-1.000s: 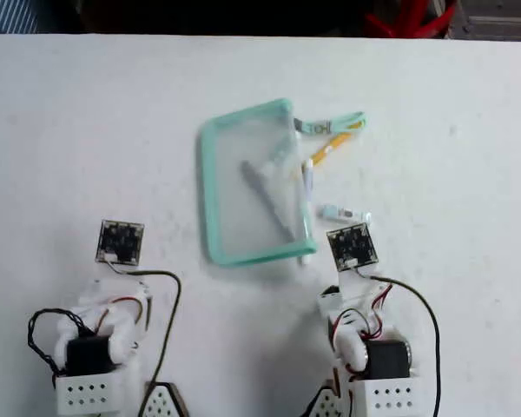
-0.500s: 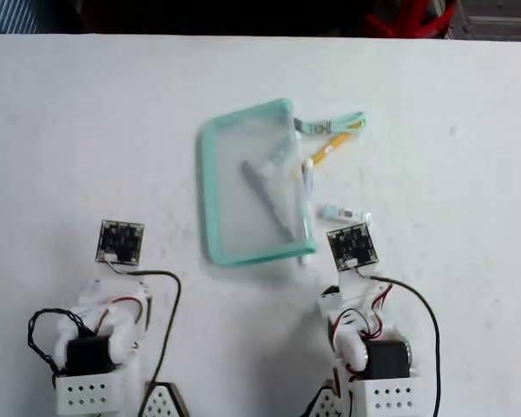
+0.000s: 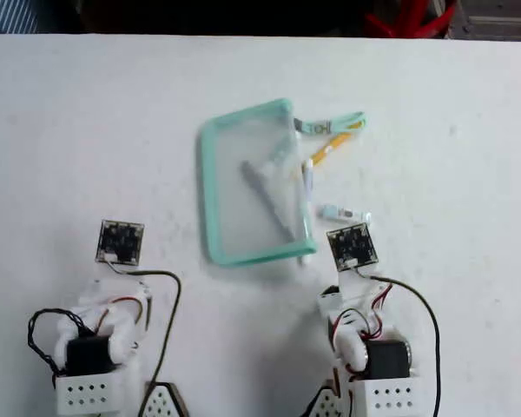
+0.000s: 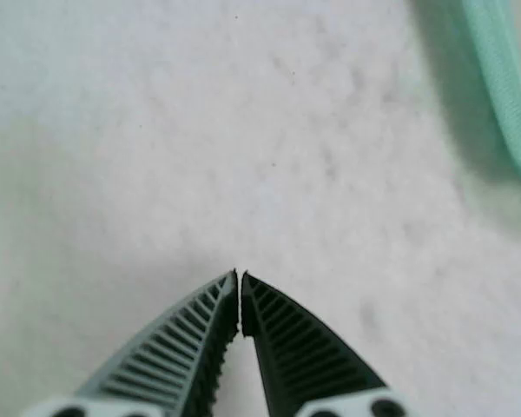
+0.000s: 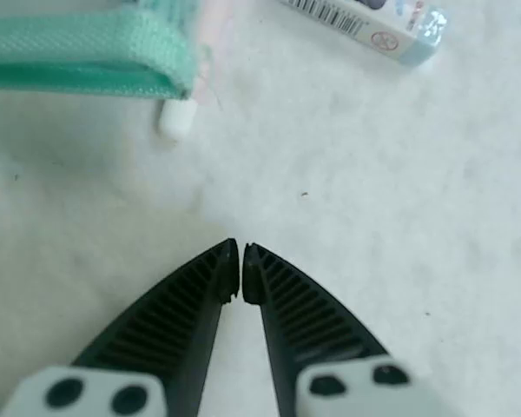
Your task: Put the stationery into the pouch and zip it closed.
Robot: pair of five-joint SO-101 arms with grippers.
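Observation:
The clear pouch [image 3: 252, 182] with a teal border lies flat mid-table. A grey pen [image 3: 265, 198] shows through it. A yellow-and-white pen [image 3: 326, 149] and a blue-white pen [image 3: 307, 181] poke out at its open side, beside a teal strap [image 3: 330, 124]. A small labelled stick [image 3: 343, 213] lies on the table just outside the pouch. My left gripper [image 4: 240, 276] is shut and holds nothing, with the pouch's edge [image 4: 504, 87] off to one side. My right gripper [image 5: 241, 248] is shut and holds nothing, close to the pouch's corner [image 5: 87, 52], a white pen tip [image 5: 175, 117] and the stick [image 5: 365, 17].
Both arms sit near the table's front edge, the left arm [image 3: 91, 347] and the right arm [image 3: 369, 347]. The white table [image 3: 87, 130] spreads wide around the pouch. Dark and red things line the far edge [image 3: 408, 17].

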